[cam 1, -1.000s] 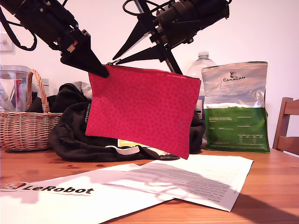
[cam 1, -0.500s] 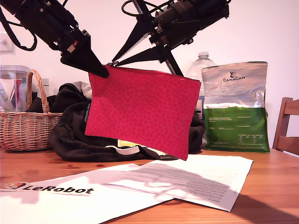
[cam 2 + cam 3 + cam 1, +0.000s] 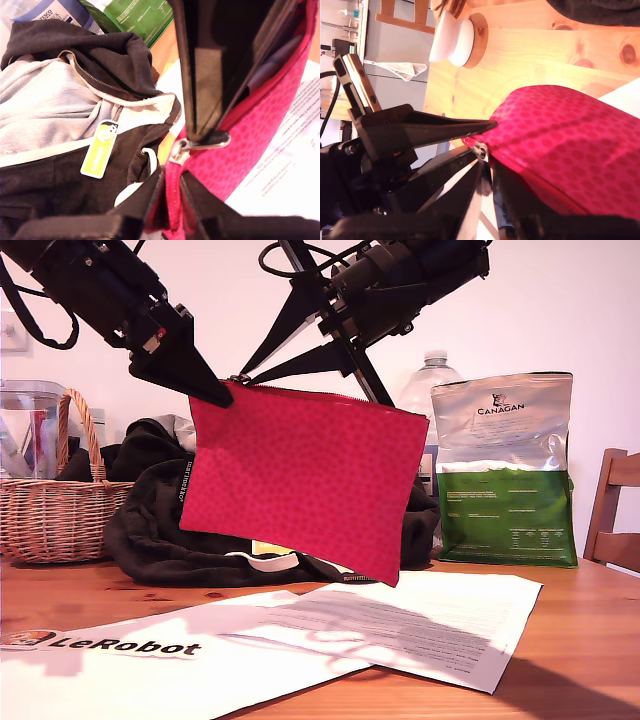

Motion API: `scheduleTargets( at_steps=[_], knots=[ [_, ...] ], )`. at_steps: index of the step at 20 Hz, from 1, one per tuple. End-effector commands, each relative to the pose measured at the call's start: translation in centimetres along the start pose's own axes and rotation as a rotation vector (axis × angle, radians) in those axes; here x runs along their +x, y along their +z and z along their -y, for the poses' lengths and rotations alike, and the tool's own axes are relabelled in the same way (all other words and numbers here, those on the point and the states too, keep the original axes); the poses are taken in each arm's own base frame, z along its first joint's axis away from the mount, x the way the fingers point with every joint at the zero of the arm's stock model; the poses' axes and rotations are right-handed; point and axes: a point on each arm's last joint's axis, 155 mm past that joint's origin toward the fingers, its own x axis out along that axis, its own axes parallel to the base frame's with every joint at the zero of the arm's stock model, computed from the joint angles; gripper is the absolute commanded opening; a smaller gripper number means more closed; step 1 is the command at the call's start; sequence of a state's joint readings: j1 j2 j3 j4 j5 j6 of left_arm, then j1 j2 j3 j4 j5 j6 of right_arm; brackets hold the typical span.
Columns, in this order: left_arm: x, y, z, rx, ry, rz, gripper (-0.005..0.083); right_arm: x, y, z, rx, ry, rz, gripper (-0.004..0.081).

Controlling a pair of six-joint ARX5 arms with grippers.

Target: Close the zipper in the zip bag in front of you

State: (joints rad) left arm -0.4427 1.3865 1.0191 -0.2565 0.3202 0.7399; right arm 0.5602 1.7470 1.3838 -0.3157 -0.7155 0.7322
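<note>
— Which of you has the zip bag (image 3: 300, 475)?

— Both of us. My first gripper (image 3: 222, 395) comes in from the exterior view's left, and its jaws are pressed together on the upper corner of the bag. The red fabric hangs below and away from that pinch, clear of the tabletop (image 3: 590, 640).

— And the zipper (image 3: 310, 392)?

— It runs along the top edge, away from my first gripper. The silver pull tab (image 3: 200, 145) sits just beside that pinched corner, and my second gripper (image 3: 484, 162) is closed on it.

— What lies under the two of you?

— A black hoodie (image 3: 150, 525) is heaped behind the bag, and white printed sheets (image 3: 420, 625) lie beneath it. Farther on, past my second gripper, a green-and-silver Canagan bag (image 3: 505, 475) stands upright.
</note>
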Motion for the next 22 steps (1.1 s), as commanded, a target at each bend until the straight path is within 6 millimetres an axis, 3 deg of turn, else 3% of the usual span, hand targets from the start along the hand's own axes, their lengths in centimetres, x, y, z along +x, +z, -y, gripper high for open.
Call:
scheduleTargets(
  at_steps=[1,22],
  knots=[
    [-0.30,1.09,-0.39,0.006,0.014,0.037,-0.0022,0.68,-0.46,0.09,-0.006,-0.009,-0.015,0.0053],
    [-0.22,1.28,0.04,-0.001,0.002,0.040,-0.0022,1.32,-0.84,-0.81,-0.033,0.004,-0.015,0.0054]
  ],
)
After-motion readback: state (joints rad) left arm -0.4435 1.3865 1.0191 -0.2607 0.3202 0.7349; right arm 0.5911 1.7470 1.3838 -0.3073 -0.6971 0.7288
